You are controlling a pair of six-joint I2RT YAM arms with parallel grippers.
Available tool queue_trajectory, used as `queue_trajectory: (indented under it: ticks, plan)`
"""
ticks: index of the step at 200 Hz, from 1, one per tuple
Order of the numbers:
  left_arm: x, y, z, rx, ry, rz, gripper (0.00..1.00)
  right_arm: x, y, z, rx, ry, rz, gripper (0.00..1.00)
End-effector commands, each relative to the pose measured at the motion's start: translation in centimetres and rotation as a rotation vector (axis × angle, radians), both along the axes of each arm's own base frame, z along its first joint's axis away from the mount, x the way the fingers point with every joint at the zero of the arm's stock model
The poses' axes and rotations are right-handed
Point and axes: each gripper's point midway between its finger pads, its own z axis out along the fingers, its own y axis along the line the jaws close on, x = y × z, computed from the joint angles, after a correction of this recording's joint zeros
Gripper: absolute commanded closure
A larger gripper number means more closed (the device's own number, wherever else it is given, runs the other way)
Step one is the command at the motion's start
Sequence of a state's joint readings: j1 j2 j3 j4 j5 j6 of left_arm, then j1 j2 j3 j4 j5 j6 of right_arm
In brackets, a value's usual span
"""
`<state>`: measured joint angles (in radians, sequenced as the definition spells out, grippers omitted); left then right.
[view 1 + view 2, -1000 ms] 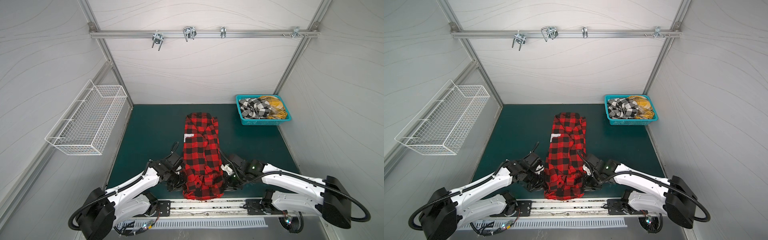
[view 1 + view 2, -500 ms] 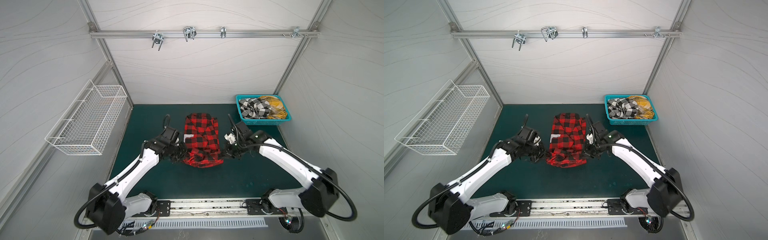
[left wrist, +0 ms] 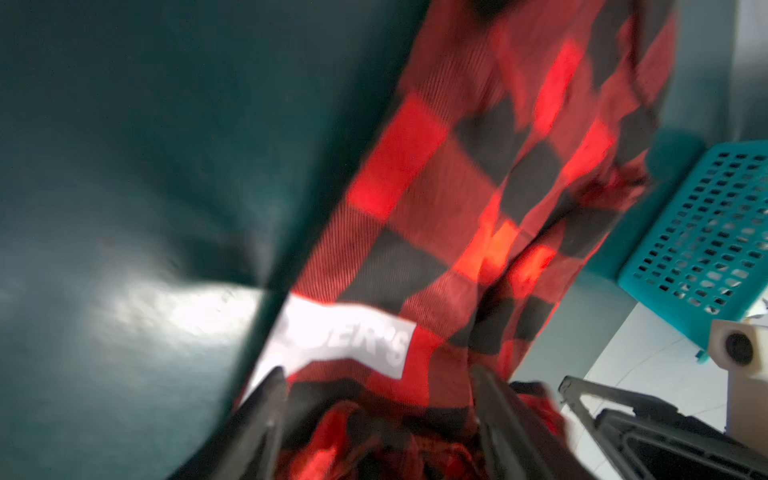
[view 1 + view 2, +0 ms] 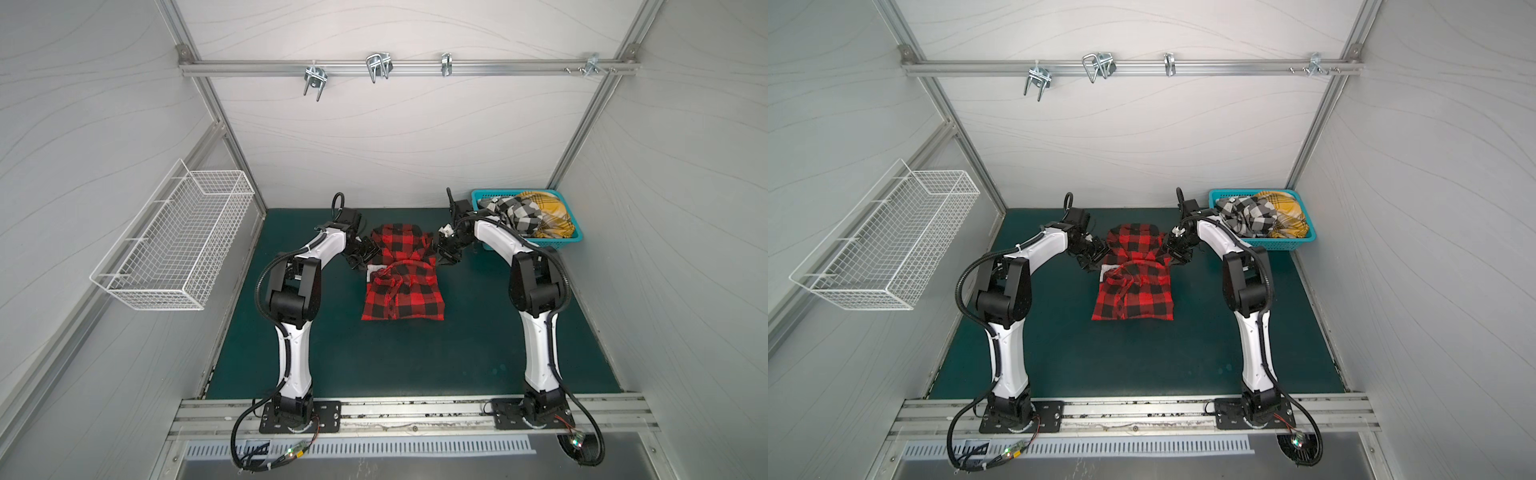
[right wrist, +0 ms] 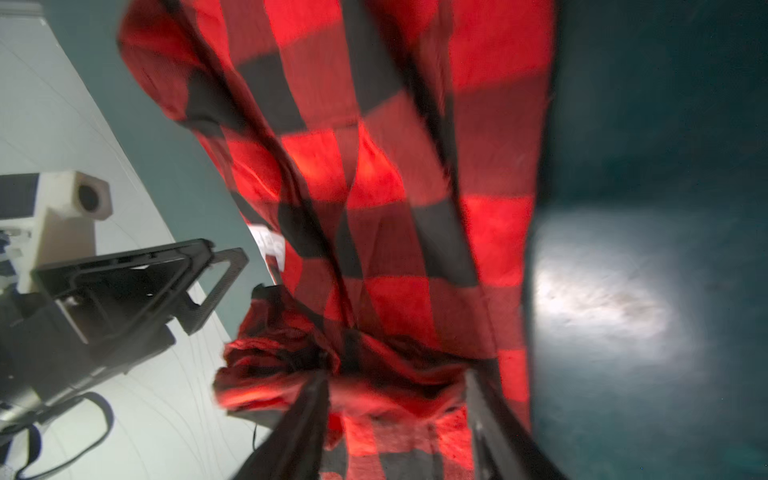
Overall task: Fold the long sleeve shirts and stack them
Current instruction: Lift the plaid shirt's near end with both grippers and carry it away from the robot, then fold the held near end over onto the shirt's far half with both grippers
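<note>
Left gripper [image 4: 363, 254] sits at the left edge of the red shirt [image 4: 402, 291], where the top layer ends. Its jaws are apart with loose cloth between them, nothing pinched. The shirt lies mid-table [image 4: 332, 353], doubled over with the fold edge toward the arm bases. The top layer is rumpled and a white label shows at the left. Right gripper [image 4: 445, 254] mirrors this at the right edge, jaws likewise apart. You have both arms level, likely so the fold lands square. Far right, the teal basket [image 4: 557, 241] holds the check shirt [image 4: 517, 212] and yellow shirt [image 4: 548, 212], unfolded. Judgement: smooth the rumple before you stack.
</note>
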<state>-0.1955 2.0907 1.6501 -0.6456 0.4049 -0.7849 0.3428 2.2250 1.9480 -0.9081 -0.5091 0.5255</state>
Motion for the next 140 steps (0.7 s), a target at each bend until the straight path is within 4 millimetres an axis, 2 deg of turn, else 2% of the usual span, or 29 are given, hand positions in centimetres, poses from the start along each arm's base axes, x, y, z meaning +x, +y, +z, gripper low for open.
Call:
queue_trajectory:
  ticks: [1, 17, 31, 53, 65, 77, 91, 116, 131, 140]
  plan:
    - [0.5, -0.4, 6.7, -0.012, -0.133, -0.012, 0.27, -1.1, -0.8, 5.4, -0.014, -0.090, 0.058, 0.31]
    - [-2.1, 0.7, 8.4, 0.031, -0.142, 0.014, 0.32, -3.2, -1.5, 6.1, -0.062, -0.091, 0.081, 0.31]
    - [-5.3, 0.5, 8.2, 0.036, -0.124, 0.007, 0.41, -5.9, -1.4, 5.9, -0.096, -0.092, 0.107, 0.34]
    - [-10.2, -3.0, 6.7, 0.003, -0.080, -0.108, 0.54, -10.1, -0.6, 4.7, -0.132, -0.066, 0.153, 0.44]
    - [-11.6, -4.5, 6.0, -0.017, -0.057, -0.159, 0.57, -11.4, -0.4, 4.0, -0.153, -0.053, 0.163, 0.47]
    - [-11.9, -5.7, 5.4, -0.057, -0.053, -0.181, 0.62, -12.1, -0.1, 3.4, -0.146, -0.042, 0.161, 0.49]
    - [-11.3, -7.0, 4.8, -0.097, -0.050, -0.194, 0.71, -12.3, 0.3, 2.7, -0.126, -0.027, 0.165, 0.54]
    - [-9.8, -9.6, 3.2, -0.133, -0.006, -0.251, 0.73, -11.9, 1.8, 0.8, -0.096, 0.003, 0.206, 0.56]
    - [-8.6, -9.8, 1.3, -0.091, 0.022, -0.248, 0.74, -11.2, 2.7, -1.0, -0.110, 0.022, 0.236, 0.56]
    - [-7.8, -9.1, 0.1, -0.034, 0.038, -0.234, 0.75, -10.6, 3.0, -2.3, -0.136, 0.030, 0.248, 0.58]
